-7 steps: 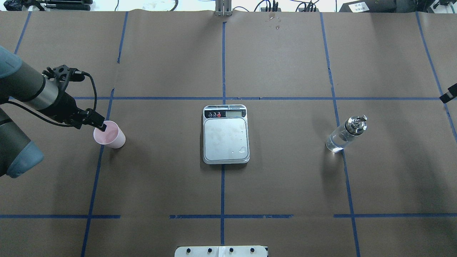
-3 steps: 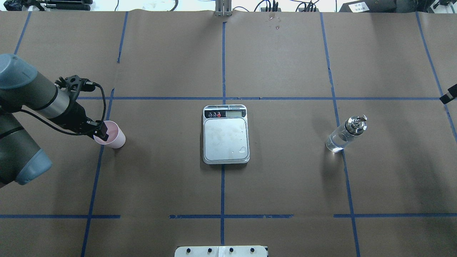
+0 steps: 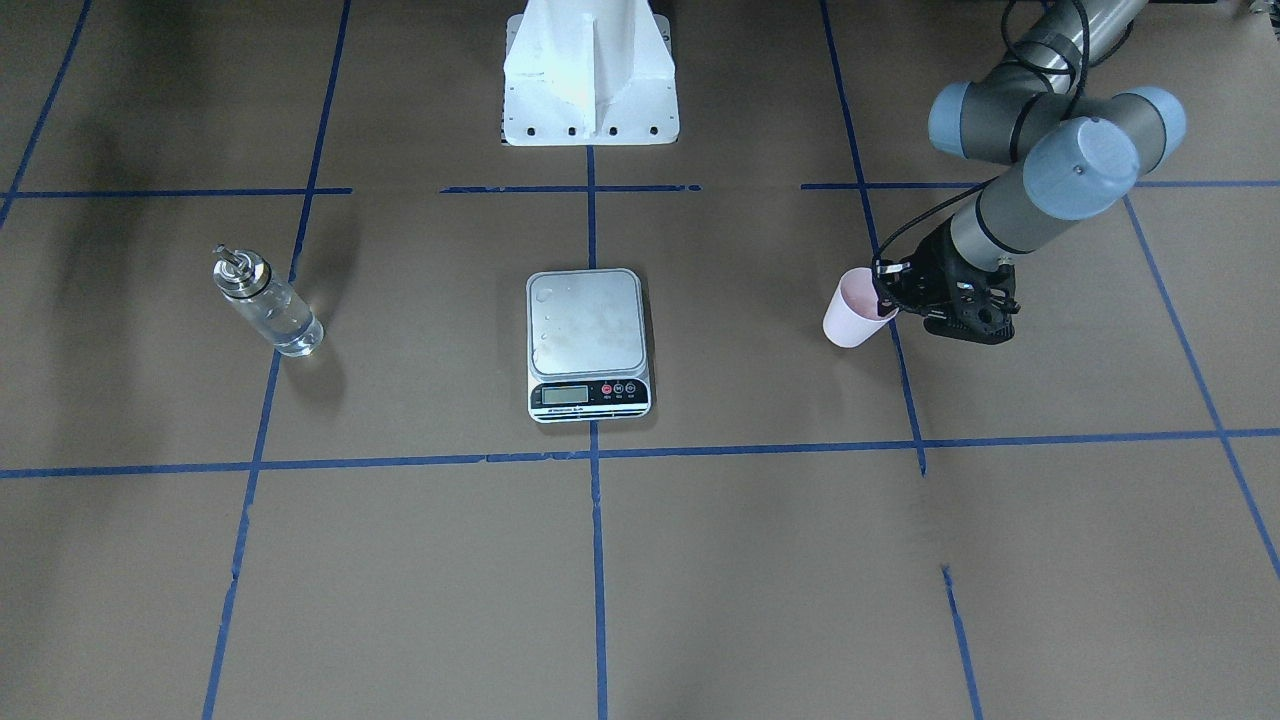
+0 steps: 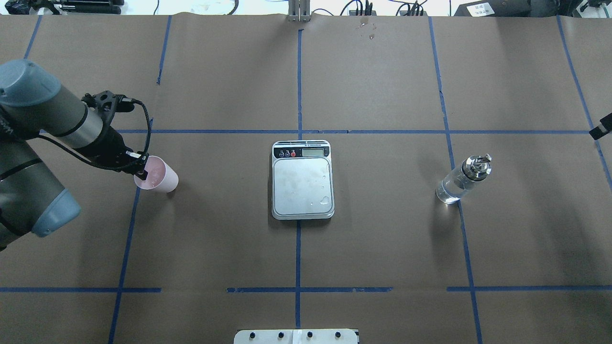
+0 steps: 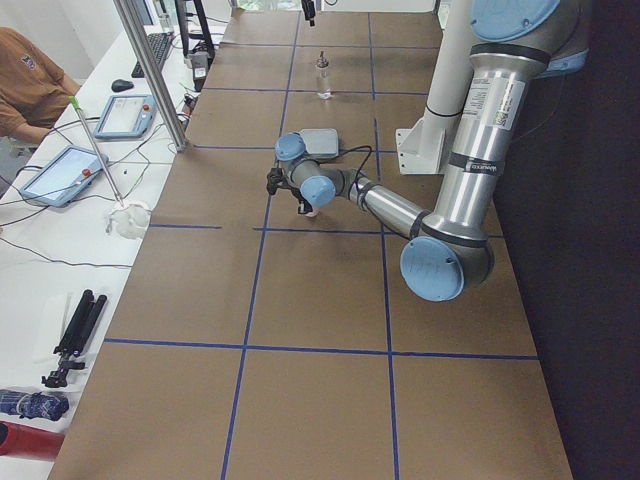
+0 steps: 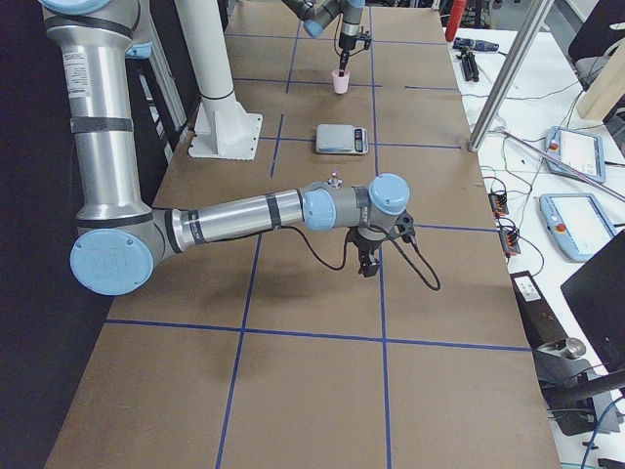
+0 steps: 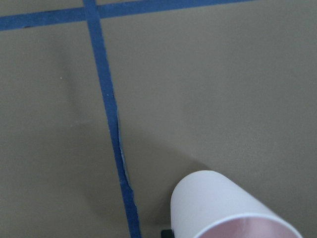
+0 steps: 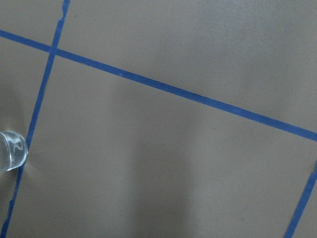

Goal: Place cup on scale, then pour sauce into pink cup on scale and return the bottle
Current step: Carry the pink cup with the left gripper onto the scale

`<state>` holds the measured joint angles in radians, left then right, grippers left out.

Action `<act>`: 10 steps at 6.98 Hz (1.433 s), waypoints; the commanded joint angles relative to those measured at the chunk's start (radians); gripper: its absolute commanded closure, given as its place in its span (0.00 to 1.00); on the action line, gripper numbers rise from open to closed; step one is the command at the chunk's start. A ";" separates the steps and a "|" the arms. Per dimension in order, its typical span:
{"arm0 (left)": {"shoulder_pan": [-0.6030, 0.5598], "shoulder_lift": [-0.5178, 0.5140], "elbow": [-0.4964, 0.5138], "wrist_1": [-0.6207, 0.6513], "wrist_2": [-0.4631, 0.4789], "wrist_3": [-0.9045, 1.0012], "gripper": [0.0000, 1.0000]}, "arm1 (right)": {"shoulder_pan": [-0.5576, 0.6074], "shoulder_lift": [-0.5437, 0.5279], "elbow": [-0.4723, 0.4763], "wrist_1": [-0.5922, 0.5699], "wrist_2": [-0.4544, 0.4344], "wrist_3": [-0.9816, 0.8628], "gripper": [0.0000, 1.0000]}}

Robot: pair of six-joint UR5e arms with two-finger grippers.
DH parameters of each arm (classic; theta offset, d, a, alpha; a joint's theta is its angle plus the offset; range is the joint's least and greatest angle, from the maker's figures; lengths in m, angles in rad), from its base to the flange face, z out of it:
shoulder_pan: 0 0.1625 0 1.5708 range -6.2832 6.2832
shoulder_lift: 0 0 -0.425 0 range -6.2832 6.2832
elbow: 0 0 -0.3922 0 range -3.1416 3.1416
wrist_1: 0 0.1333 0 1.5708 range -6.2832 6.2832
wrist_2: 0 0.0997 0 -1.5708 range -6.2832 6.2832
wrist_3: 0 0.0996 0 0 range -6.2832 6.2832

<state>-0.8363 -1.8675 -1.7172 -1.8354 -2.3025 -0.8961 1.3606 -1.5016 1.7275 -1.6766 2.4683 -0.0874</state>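
Jaws of my left gripper (image 4: 141, 173) clamped on cup (image 4: 161, 177) rim, mid-left overhead: item likely light, thin-walled, crushable; gentle rim pinch suits.

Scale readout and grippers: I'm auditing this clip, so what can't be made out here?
- Scale display: digits too small in the front-facing and overhead views.
- Right gripper: out of frame in the front-facing view; open or shut unreadable in the exterior right view.
- Left gripper: its hold on the cup is cut off by the wrist view's bottom edge.
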 commanded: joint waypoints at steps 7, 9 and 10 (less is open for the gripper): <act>0.246 -0.510 0.143 0.206 0.205 -0.520 1.00 | 0.000 -0.002 0.017 0.000 0.001 0.000 0.00; 0.247 -0.539 0.194 0.205 0.210 -0.520 1.00 | 0.000 -0.002 0.017 0.000 0.003 -0.002 0.00; 0.249 -0.547 0.209 0.203 0.210 -0.520 1.00 | 0.000 -0.002 0.020 0.000 0.003 -0.002 0.00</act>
<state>-0.5895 -2.3993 -1.5331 -1.6305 -2.0935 -1.4157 1.3606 -1.5036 1.7449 -1.6766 2.4708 -0.0888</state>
